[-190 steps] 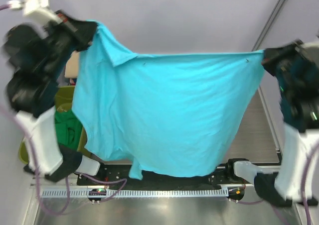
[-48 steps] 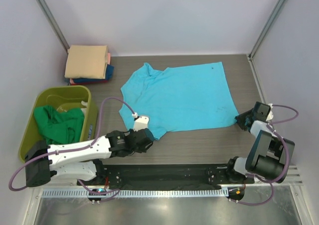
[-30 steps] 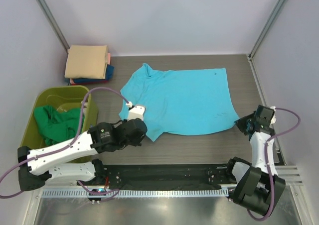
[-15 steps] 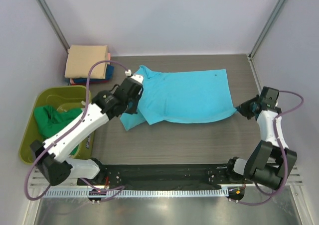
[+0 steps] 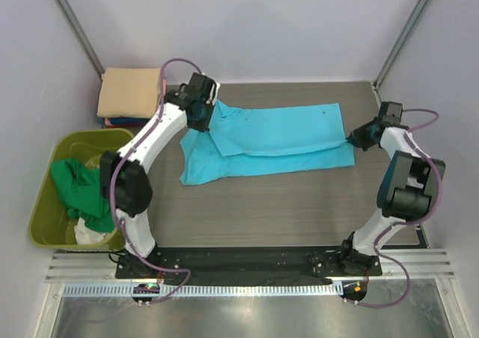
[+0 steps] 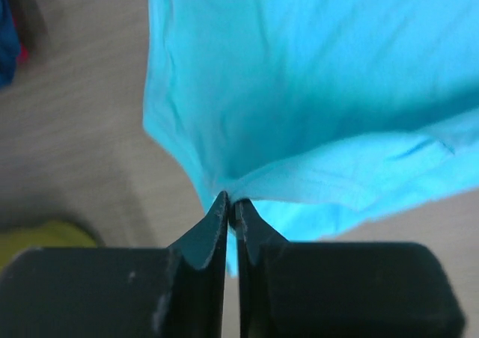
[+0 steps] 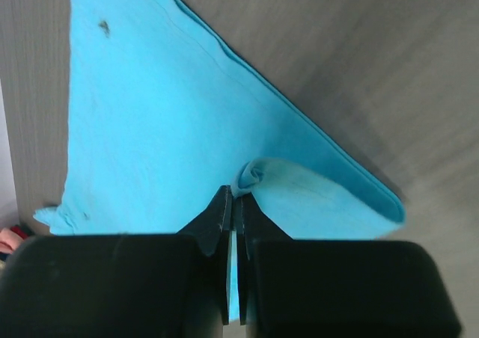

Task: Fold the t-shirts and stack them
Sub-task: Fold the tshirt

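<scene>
Top external view: the turquoise shirt [image 5: 269, 140] lies across the far half of the table [image 5: 299, 211], doubled lengthwise. The left gripper [image 5: 200, 115] pinches the turned-over layer at its left end and the right gripper [image 5: 359, 137] at its right end; the wrist views confirm both sets of fingers are closed tight on the cloth. Done: a stack [image 5: 131, 95] of folded shirts, tan on top, at the far left corner; outstanding, in my judgement: release of this first fold, further folds, stacking, then the green shirt [image 5: 82, 188] and white cloth [image 5: 93, 235] in the bin [image 5: 90, 134] by the left edge
</scene>
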Controlling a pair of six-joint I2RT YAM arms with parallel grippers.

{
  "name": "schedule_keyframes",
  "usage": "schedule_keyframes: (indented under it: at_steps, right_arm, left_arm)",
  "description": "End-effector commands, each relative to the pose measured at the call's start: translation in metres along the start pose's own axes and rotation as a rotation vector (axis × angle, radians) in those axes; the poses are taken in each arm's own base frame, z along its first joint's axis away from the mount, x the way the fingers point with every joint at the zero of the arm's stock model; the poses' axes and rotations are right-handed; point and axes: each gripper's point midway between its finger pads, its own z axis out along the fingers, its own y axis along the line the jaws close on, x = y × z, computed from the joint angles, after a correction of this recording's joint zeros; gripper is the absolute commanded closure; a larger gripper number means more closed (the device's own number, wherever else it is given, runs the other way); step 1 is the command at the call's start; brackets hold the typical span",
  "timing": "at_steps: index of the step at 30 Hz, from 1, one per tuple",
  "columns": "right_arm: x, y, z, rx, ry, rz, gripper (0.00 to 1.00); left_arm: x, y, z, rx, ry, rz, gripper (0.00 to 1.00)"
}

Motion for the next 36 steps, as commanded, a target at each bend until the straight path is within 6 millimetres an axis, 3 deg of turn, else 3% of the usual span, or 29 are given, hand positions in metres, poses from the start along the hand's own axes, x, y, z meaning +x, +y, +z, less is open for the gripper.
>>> schedule_keyframes:
  at_steps: [1,2,3,4,5,8,9,10,11,12,13,14,15,16,17,19,20,22,23,25,27,36]
  right_arm:
    - [-0.038,0.046,0.016,-0.073,-0.083,-0.001,0.93]
    - [-0.035,0.042,0.036,-0.053,-0.041,0.007,0.58]
    - [-0.036,0.052,0.040,-0.079,-0.016,0.003,0.42]
    - [-0.033,0.050,0.044,-0.046,0.014,-0.001,0.31]
    - [-0.047,0.068,0.041,-0.067,-0.008,-0.023,0.19]
    - [-0.055,0.074,0.025,-0.056,-0.049,-0.082,0.08]
    - [-0.060,0.078,0.006,-0.071,-0.087,-0.096,0.08]
    - [-0.059,0.073,-0.001,-0.060,-0.101,-0.106,0.07]
    - [-0.051,0.052,-0.003,-0.009,-0.103,-0.116,0.07]
    - [-0.052,0.049,-0.020,-0.016,-0.135,-0.121,0.07]
    - [-0.038,0.027,-0.018,0.019,-0.112,-0.119,0.07]
    - [-0.032,0.017,-0.021,0.028,-0.105,-0.129,0.07]
    - [-0.030,0.005,-0.024,0.037,-0.103,-0.122,0.07]
    - [-0.018,-0.013,-0.027,0.055,-0.092,-0.115,0.07]
    - [-0.014,-0.023,-0.027,0.064,-0.085,-0.111,0.08]
    - [0.000,-0.043,-0.025,0.066,-0.057,-0.100,0.09]
    - [0.006,-0.048,-0.024,0.067,-0.046,-0.099,0.11]
    - [0.017,-0.058,-0.019,0.071,-0.022,-0.089,0.12]
    - [0.020,-0.060,-0.016,0.071,-0.014,-0.086,0.15]
    - [0.024,-0.063,-0.010,0.064,-0.008,-0.075,0.17]
    - [0.028,-0.066,-0.003,0.065,0.011,-0.066,0.21]
    - [0.024,-0.062,0.016,0.058,0.023,-0.038,0.30]
  left_arm:
    - [-0.017,0.017,0.043,0.050,0.081,0.003,0.92]
    - [-0.054,0.027,0.038,0.034,0.027,-0.034,0.62]
    - [-0.042,0.033,0.070,0.023,0.120,-0.083,0.52]
    - [-0.030,0.037,0.069,0.007,0.203,-0.098,0.46]
    - [-0.041,0.040,0.063,-0.008,0.179,-0.121,0.41]
    - [-0.058,0.036,0.034,-0.017,0.090,-0.198,0.35]
    - [-0.059,0.032,0.022,-0.005,0.051,-0.214,0.34]
    - [-0.045,0.028,0.016,0.004,0.025,-0.267,0.32]
    - [-0.041,0.021,0.007,0.044,-0.001,-0.299,0.31]
    - [-0.027,0.018,0.006,0.059,0.005,-0.327,0.31]
    - [0.002,0.012,0.018,0.066,0.049,-0.352,0.31]
    - [0.006,0.008,-0.003,0.094,0.008,-0.416,0.31]
    - [0.016,0.005,-0.004,0.107,0.006,-0.443,0.31]
    - [0.043,-0.002,0.005,0.114,0.037,-0.464,0.31]
    - [0.044,-0.003,-0.008,0.132,-0.004,-0.519,0.31]
    - [0.054,-0.010,-0.010,0.171,-0.033,-0.554,0.31]
    - [0.077,-0.011,-0.003,0.155,0.001,-0.568,0.30]
    - [0.081,-0.012,-0.004,0.160,-0.038,-0.614,0.30]
    - [0.101,-0.013,0.004,0.148,-0.003,-0.628,0.30]
    - [0.102,-0.016,0.008,0.163,-0.031,-0.677,0.30]
    - [0.122,-0.019,0.020,0.153,-0.007,-0.708,0.28]
    - [0.139,-0.009,0.061,0.052,-0.021,-0.779,0.22]
